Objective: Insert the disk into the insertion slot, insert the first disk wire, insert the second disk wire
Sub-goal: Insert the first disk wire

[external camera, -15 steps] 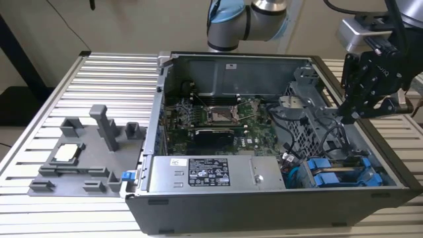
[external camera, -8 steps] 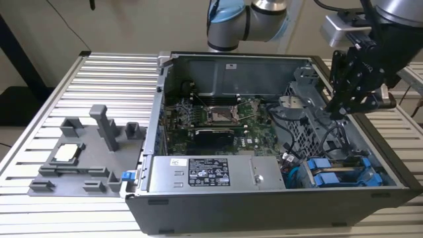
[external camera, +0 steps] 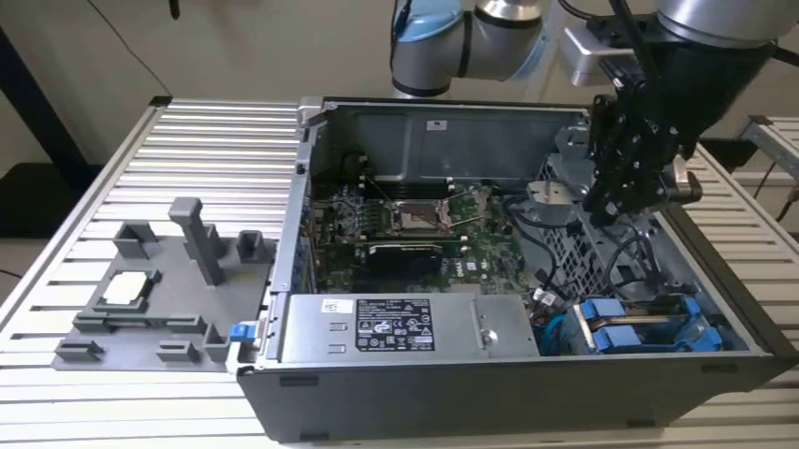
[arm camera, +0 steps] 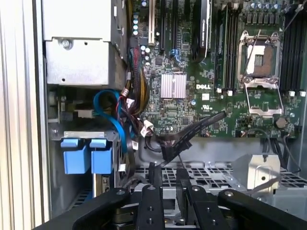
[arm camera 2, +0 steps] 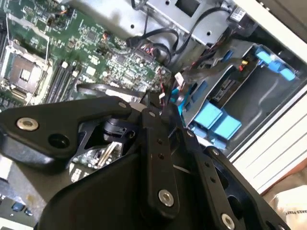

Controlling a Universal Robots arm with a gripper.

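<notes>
The arm (external camera: 469, 42) reaches in from above, its black claw (external camera: 612, 210) pointing steeply downward.

Two blue tabs (arm camera: 76, 158) are pictured at eight o'clock from the heatsink (arm camera: 172, 86) on a circuit board (arm camera: 192, 112), the gripper (arm camera: 168, 173) at six.

- Table (external camera: 212, 140): silver slatted metal top, running from the left edge to the right edge of the exterior view.
- Wall (external camera: 250, 47): plain beige, across the top of the frame.
- Post (external camera: 32, 108): dark, slanted, upper left.
- Light: even, diffuse.
</notes>
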